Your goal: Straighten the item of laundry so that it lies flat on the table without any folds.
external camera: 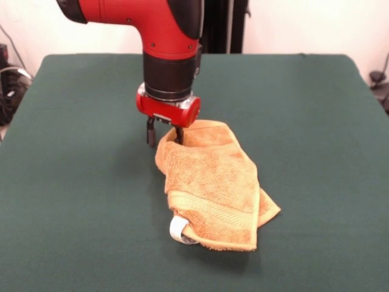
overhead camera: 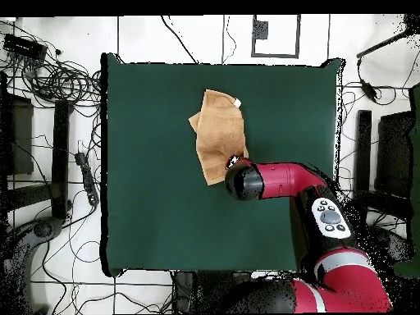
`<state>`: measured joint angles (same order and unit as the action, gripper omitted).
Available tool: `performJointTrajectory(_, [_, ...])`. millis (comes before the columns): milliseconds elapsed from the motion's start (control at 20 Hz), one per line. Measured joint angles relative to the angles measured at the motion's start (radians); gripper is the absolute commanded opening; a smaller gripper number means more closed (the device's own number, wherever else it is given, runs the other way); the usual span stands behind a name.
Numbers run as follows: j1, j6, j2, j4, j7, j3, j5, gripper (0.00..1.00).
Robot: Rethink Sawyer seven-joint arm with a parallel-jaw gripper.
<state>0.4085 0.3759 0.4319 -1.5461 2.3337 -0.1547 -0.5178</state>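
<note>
The end effector (external camera: 165, 135) hangs low at the far edge of the hand towel (external camera: 213, 185), its two dark fingers (external camera: 151, 132) spread, one just outside the cloth and one at or behind the raised rim; nothing looks pinched. The towel lies bunched and doubled over near the middle of the green surface (external camera: 73, 201), white tag loop (external camera: 177, 230) at the near hem. Terry cloth like this is likely light, limp and grippy, so a pinch on a free corner or woven hem band should drag it flat.
</note>
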Motion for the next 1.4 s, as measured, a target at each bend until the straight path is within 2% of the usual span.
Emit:
performJointTrajectory(350, [0.000, 0.000, 0.000, 0.000, 0.000, 0.000, 0.000, 1.00])
performJointTrajectory(400, [-0.001, -0.001, 0.000, 0.000, 0.000, -0.001, 0.001, 0.00])
performJointTrajectory(1400, [-0.014, -0.003, 0.000, 0.002, 0.000, 0.000, 0.000, 0.00])
